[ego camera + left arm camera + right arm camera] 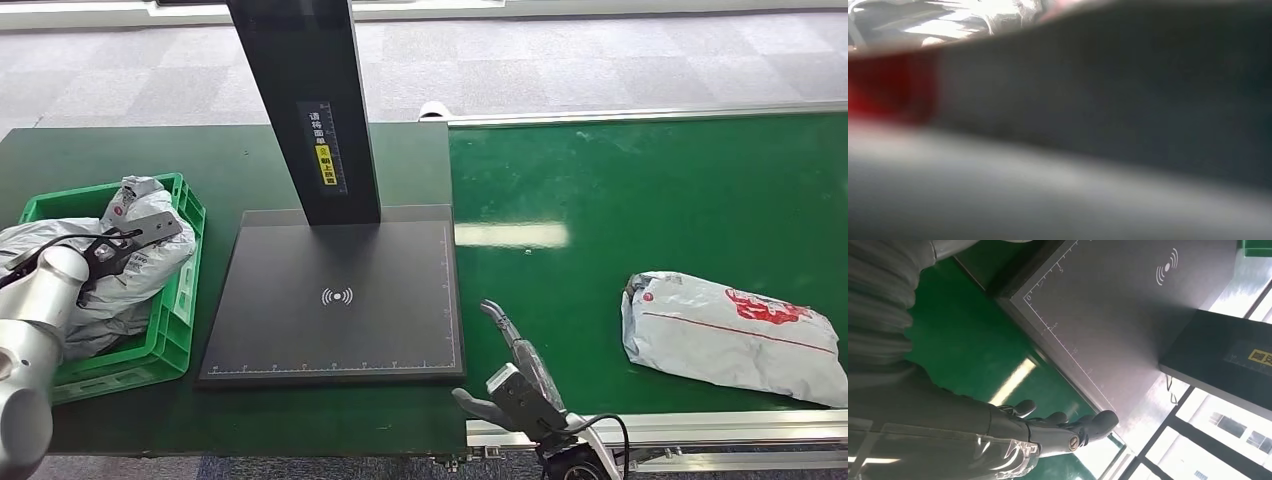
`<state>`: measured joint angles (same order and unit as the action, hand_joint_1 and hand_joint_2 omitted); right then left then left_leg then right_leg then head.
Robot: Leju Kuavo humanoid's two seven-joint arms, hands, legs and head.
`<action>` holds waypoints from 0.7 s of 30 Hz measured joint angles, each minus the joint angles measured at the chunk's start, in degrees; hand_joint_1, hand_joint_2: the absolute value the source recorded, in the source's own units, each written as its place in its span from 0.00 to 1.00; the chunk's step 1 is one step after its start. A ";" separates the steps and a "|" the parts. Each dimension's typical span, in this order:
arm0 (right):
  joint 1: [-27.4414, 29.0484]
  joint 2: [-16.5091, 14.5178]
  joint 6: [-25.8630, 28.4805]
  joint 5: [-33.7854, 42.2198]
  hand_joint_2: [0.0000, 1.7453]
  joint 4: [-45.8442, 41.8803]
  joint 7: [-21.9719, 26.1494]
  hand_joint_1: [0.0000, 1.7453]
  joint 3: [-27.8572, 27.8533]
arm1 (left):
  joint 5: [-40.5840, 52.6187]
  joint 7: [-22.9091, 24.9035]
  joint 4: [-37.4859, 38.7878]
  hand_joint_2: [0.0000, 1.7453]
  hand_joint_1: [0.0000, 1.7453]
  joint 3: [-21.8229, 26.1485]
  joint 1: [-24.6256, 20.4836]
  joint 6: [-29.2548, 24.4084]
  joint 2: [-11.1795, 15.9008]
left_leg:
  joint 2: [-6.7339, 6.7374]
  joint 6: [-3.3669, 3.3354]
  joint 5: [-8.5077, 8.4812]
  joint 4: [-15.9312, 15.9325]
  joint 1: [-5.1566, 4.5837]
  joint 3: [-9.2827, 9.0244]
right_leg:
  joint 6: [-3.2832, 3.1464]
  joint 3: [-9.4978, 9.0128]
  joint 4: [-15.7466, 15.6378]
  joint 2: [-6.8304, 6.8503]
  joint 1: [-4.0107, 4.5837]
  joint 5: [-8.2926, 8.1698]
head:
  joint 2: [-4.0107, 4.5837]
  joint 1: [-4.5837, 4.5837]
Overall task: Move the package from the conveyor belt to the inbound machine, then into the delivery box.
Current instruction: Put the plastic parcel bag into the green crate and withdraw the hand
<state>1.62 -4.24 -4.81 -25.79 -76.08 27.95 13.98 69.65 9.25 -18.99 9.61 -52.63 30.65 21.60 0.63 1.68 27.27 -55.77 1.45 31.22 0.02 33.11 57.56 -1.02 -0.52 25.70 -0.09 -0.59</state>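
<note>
Grey floor tiles are seen beyond a long green work surface, and its right part is the conveyor belt (640,200), bright green with a metal rail along the near edge. Beside the belt, in the middle, the inbound machine (335,300) is placed: a flat dark plate with a wireless symbol and a black upright column behind it; nothing is lying on the plate. At the far left a green delivery box (175,330) is standing, and crumpled grey bags (120,275) are already piled in it. One package (735,335), a white and grey bag with red print, is lying flat on the belt at the right, well apart from both hands. The left hand (125,243) is held low over the bags in the box; whether something is pinched there cannot be told, because the left wrist view is only a blur. The right hand (515,375) is kept near the front edge of the belt, just beside the plate, with its fingers (1088,425) stretched and parted and nothing between them. It is judged that a drop into the box is being finished and the package on the belt is not yet taken. For the next move, the right hand should be carried to the right over the belt and lowered onto the package, so that the thin loose plastic can be gathered firmly before it is lifted to the plate.
</note>
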 joint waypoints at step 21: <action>-1.00 0.18 0.02 1.07 1.00 1.09 0.37 0.00 0.18 | -12.24 -33.58 0.08 0.00 0.00 2.66 3.29 14.16 -0.83 | -0.97 -0.29 -0.23 -0.04 -0.30 0.20 | 0.22 -0.15 -0.02 1.02 -0.30 0.17 | 0.00 0.01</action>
<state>0.62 -4.06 -4.79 -24.73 -74.99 28.32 14.16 57.41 -24.33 -18.91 12.27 -49.34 44.81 20.77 -0.34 1.39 27.04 -55.82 1.15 31.42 0.24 32.96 57.53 0.00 -0.82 25.87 -0.09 -0.58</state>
